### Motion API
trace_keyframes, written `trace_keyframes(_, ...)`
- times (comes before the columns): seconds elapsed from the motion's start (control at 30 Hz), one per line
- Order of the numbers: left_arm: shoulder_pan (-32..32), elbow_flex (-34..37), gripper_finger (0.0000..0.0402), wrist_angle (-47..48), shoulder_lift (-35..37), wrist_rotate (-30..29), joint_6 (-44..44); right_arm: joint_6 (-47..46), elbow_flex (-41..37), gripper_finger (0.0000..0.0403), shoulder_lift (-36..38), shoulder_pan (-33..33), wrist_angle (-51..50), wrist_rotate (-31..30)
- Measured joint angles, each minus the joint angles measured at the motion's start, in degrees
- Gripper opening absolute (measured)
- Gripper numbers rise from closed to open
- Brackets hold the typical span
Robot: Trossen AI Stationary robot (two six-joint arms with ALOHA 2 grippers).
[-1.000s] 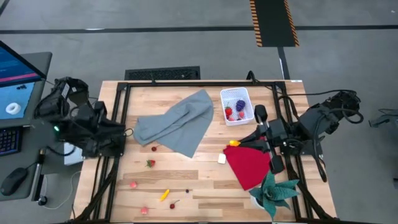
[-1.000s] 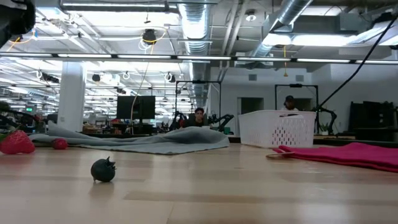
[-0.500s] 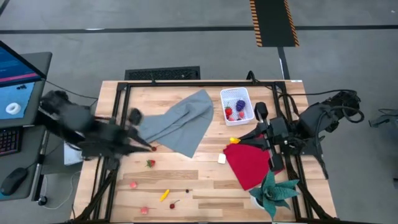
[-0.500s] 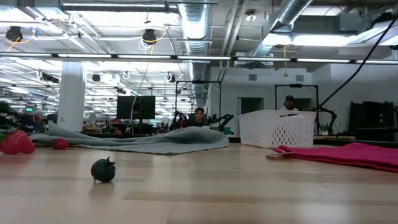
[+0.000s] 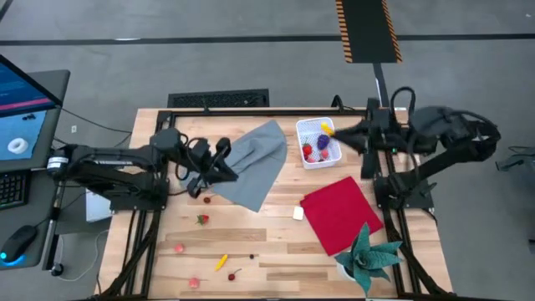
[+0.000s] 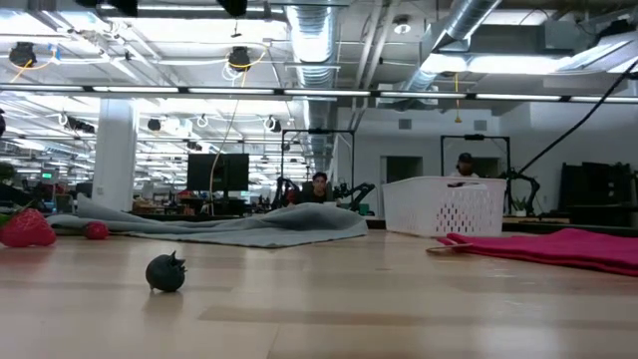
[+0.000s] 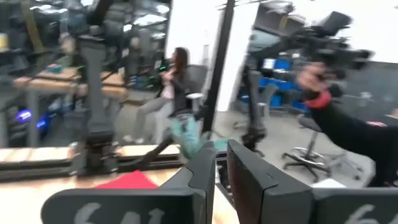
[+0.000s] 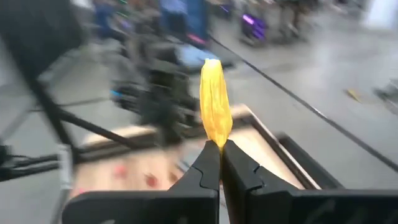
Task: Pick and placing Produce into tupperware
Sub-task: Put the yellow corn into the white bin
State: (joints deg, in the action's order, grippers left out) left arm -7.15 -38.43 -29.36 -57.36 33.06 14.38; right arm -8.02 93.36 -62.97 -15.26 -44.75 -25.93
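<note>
The tupperware [image 5: 318, 142], a small white perforated tub, stands near the table's far edge; in it lie red berries and a purple grape bunch. It also shows in the low view [image 6: 444, 206]. My right gripper [image 5: 336, 132] hovers over the tub's right rim, shut on a yellow produce piece [image 5: 326, 128]. Loose produce lies on the near left: a red strawberry [image 5: 201, 220], a pink berry [image 5: 179, 247], a yellow piece [image 5: 221, 262] and a cherry [image 5: 234, 273]. My left gripper [image 5: 226, 159], shut and holding nothing, hangs over the left edge of a grey cloth [image 5: 251, 163]. My right gripper pinches the yellow piece by one end [image 8: 216, 140] between its two fingertips. The fingers come nearly level from the table's right side. The rest of the piece [image 8: 214, 99] sticks out past the fingertips, lifted clear above the tub.
A red cloth [image 5: 338, 213] lies flat at the near right with a small white cube [image 5: 298, 213] at its left edge. A green leafy toy [image 5: 368, 255] sits at the near right corner. A dark berry [image 6: 165, 272] stands close to the low camera. People sit in the room beyond.
My left arm has swung from beside the table's left edge out over the table toward the grey cloth, sinking as it went. My right gripper has carried the yellow piece from beside the red cloth toward the far edge, to above the tub.
</note>
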Motion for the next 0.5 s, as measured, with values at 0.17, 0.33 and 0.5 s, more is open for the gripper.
trace_keyframes(0.17, -0.7, 4.5, 0.0031, -4.7, 0.7, 2.9, -0.8, -4.8, -0.1, 0.0030, 0.1, 9.9, -12.9, 0.3)
trace_keyframes(0.33, -0.2, 5.0, 0.0031, -1.9, 0.6, 3.1, -3.6, -5.6, -5.1, 0.0022, -0.1, 16.9, -15.2, 2.7)
trace_keyframes(0.5, -0.1, 5.0, 0.0031, -1.5, 0.7, 2.8, -4.1, -7.1, -12.3, 0.0025, -0.1, 25.3, -16.5, 7.7)
